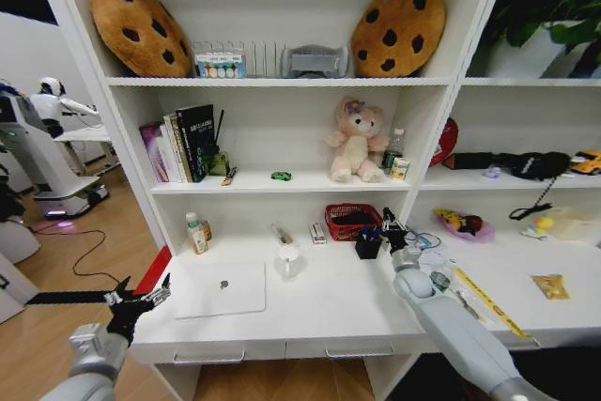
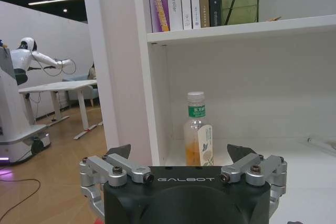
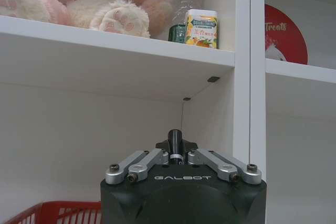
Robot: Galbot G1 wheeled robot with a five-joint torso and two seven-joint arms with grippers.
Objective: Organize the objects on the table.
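Observation:
On the white table (image 1: 319,312) lie a silver laptop (image 1: 221,288), closed, and a small bottle (image 1: 195,233) with orange liquid at the back left. A black pen cup (image 1: 368,246) with pens stands at the back middle. My right gripper (image 1: 391,230) hovers just right of and above the cup. In the right wrist view that gripper (image 3: 175,153) is shut on a dark pen (image 3: 175,139) standing upright between the fingers. My left gripper (image 1: 141,300) is open off the table's left end; in the left wrist view it (image 2: 178,153) faces the bottle (image 2: 198,137). A green toy car (image 1: 281,176) sits on the shelf above.
A red basket (image 1: 351,222) stands behind the pen cup, and a small white cup (image 1: 288,257) is near the laptop. Books (image 1: 183,143) and a pink plush toy (image 1: 357,143) fill the middle shelf. A yellow strip (image 1: 488,302) and snack packets lie on the right.

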